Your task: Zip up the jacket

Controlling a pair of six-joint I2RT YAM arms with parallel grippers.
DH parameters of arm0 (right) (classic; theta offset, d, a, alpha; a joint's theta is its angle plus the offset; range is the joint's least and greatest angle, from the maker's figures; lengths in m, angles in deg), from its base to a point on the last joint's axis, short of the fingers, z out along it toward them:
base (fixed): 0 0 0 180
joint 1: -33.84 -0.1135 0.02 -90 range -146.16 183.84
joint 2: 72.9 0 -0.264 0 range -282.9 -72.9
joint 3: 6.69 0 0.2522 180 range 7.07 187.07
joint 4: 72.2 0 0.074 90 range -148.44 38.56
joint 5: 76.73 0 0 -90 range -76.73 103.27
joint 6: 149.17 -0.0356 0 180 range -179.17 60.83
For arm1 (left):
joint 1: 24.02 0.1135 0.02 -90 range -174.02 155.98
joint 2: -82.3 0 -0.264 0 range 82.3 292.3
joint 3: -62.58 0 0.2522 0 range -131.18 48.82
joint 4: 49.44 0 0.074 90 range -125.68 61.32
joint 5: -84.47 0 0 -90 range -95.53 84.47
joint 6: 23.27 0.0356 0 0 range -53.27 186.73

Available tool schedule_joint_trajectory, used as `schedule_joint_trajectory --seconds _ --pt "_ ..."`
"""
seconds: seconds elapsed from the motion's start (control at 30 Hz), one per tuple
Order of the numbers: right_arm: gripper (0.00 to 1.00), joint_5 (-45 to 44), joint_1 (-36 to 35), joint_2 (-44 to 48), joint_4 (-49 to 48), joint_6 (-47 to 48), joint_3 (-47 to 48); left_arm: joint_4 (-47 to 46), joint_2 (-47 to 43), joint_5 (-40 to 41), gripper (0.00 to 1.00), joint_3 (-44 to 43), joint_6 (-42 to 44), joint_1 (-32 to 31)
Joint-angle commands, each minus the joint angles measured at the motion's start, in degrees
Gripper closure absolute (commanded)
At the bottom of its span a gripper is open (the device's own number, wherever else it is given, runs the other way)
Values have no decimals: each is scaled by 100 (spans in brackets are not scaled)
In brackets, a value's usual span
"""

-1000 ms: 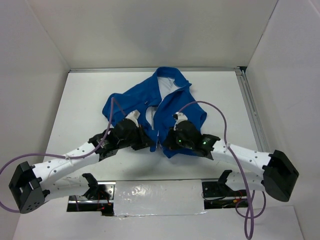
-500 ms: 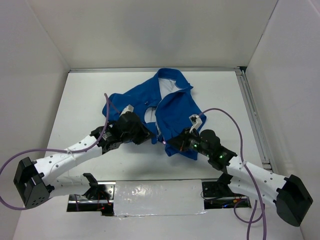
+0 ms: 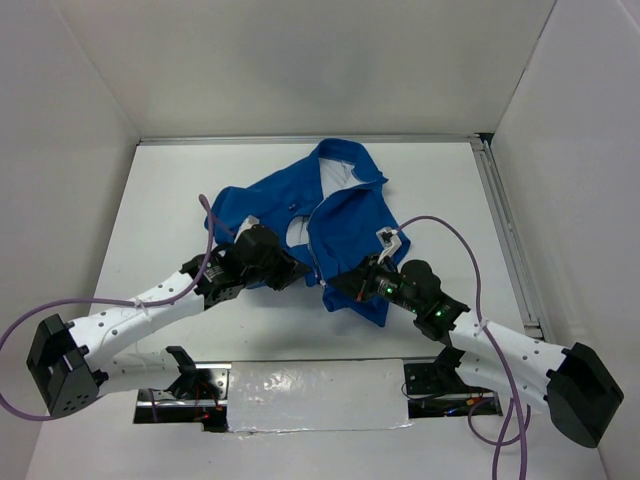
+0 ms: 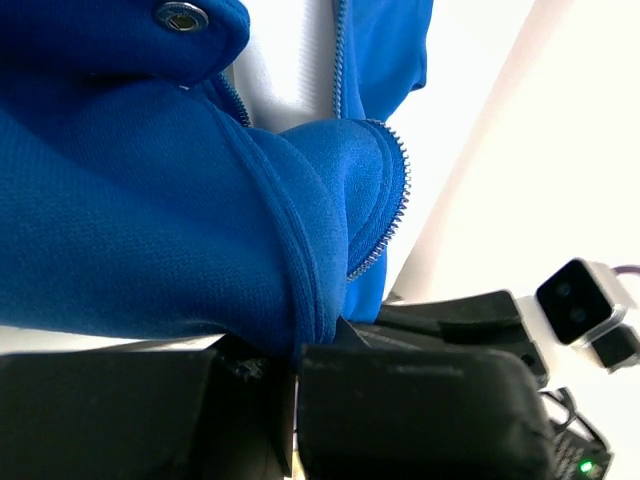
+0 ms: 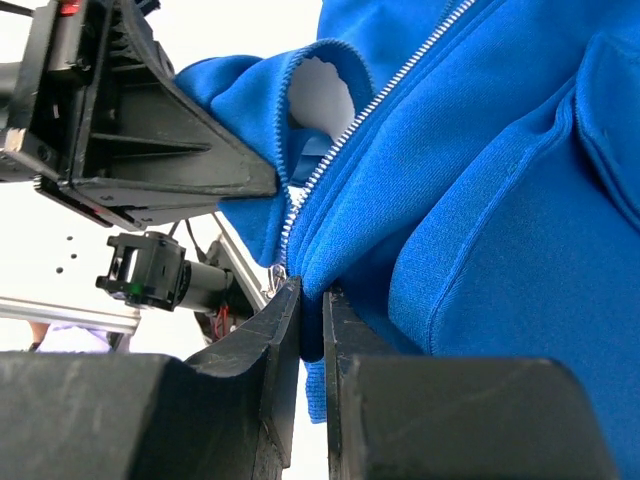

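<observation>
jacket (image 3: 345, 215) is lying front-open mid desk (image 3: 170, 200), collar toward 12 o'clock. left gripper (image 3: 288, 272) is pinching its hem edge at 7 o'clock, and right gripper (image 3: 342, 288) is clamping the opposite zipper (image 5: 400, 90) edge at 6, probably to line up both ends.

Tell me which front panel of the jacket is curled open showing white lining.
The panel in the left pincer: its zipper edge curls back, baring white lining. The panel in the right pincer lies blue side up.

Plain royal-blue jacket (image 3: 350, 215), its lining (image 3: 335, 180) white toward 12 o'clock, zipper teeth (image 5: 400, 68) pale silver. Left gripper (image 4: 297, 360) and right gripper (image 5: 312, 305) black; arms (image 3: 130, 320) white with purple cables (image 3: 432, 218); counter (image 3: 170, 200) white.
</observation>
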Motion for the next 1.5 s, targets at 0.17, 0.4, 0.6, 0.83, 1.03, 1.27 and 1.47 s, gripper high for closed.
schedule_joint_trajectory --seconds 0.17,0.4,0.6,0.83,1.03,1.27,1.47 --pt "100 -58 -121 199 -640 -95 -51 -379 -217 170 100 170 -551 18" --pt "100 -146 -217 85 -711 -156 -78 -598 -322 144 100 284 -728 18" --pt "100 -181 -252 146 -729 -148 -78 -853 -402 249 100 424 -772 18" --pt "100 -287 -252 190 -667 -148 -25 -976 -322 187 100 477 -904 -87" --pt "100 -339 -261 129 -675 -182 2 -906 -287 346 100 398 -983 -228" --pt "100 -427 -253 181 -860 -306 -104 -1002 -252 249 100 477 -1044 -246" --pt "100 -629 -261 208 -1211 -472 -236 -845 -313 302 100 495 -1237 -290"
